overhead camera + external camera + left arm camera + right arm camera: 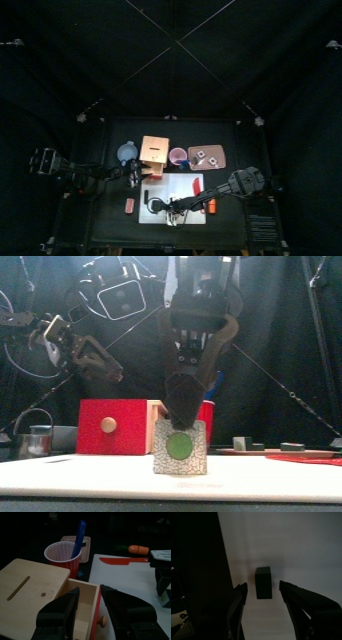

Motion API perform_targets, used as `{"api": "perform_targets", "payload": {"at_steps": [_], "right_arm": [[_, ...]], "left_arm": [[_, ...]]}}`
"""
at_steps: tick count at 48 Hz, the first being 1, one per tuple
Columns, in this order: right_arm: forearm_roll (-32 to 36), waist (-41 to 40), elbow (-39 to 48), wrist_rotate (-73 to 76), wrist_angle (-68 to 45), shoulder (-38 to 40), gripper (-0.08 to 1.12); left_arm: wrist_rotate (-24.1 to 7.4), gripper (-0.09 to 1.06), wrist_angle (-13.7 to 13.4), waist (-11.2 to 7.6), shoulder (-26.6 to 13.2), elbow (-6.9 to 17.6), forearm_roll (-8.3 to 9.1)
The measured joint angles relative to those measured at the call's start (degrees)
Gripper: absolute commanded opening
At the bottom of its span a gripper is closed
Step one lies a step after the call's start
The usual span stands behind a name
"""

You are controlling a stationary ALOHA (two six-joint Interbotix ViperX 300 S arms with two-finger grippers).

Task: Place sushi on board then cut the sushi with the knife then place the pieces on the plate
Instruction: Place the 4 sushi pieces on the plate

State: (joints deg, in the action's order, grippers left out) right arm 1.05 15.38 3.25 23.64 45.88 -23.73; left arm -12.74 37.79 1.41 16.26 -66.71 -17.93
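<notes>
So the whole thing hinges on how the sushi piece (178,448) sits under the right hand (262,584). The piece is stood on the white board (304,557), straight below that hand and pretty much centred in the gap between its two jaws. The hand is spread wide and nothing is held. No contact with the piece can be made out.

In the right wrist view the block's long side is lined up with the jaws. So the narrow width would get squeezed if they were closed, which looks like the easy grab tbh. A short drop is probably all that's needed first.

The left hand (90,591) is parked well apart over the wooden box (33,592), only slightly parted, with nothing in it, so the right one is clearly nearer. The red knife (120,561) is laid flat toward the board's right edge, untouched.
</notes>
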Motion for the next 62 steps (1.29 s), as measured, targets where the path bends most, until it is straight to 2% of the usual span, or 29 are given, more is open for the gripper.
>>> {"api": "perform_targets", "payload": {"at_steps": [4,8,14,24,30,38,49,55,62], "right_arm": [[-0.6,-0.2,0.0,0.4,0.4,-0.1,0.58],[-0.9,-0.4,0.4,1.2,0.4,0.2,0.48],[-0.4,-1.4,6.2,4.3,1.0,5.0,0.48],[5.4,-6.8,23.8,17.8,0.9,23.3,0.48],[8.2,-13.5,35.2,24.9,0.8,34.4,0.48],[11.3,-26.1,43.8,28.3,-1.2,41.7,0.48],[18.1,-45.4,47.6,27.6,-5.4,43.2,0.49],[19.1,-50.7,48.3,26.0,-7.6,42.3,0.51],[17.4,-52.0,49.1,23.5,-9.2,38.7,0.65]], "left_arm": [[-0.1,0.78,0.0,-0.09,0.0,0.0,0.0],[-0.1,0.78,0.0,0.0,-0.1,-0.1,0.0],[0.0,0.78,0.1,0.0,0.0,-0.1,0.0],[0.0,0.78,0.0,0.0,0.0,-0.4,0.0],[-0.1,0.78,0.0,-0.09,0.0,-0.4,0.0],[0.0,0.78,0.0,0.0,0.0,-0.6,0.0],[0.0,0.78,0.0,0.0,0.0,-0.9,0.0],[-0.1,0.78,0.0,0.0,0.0,-1.0,0.0],[0.0,0.78,0.0,0.0,0.0,-1.0,0.0]]}}
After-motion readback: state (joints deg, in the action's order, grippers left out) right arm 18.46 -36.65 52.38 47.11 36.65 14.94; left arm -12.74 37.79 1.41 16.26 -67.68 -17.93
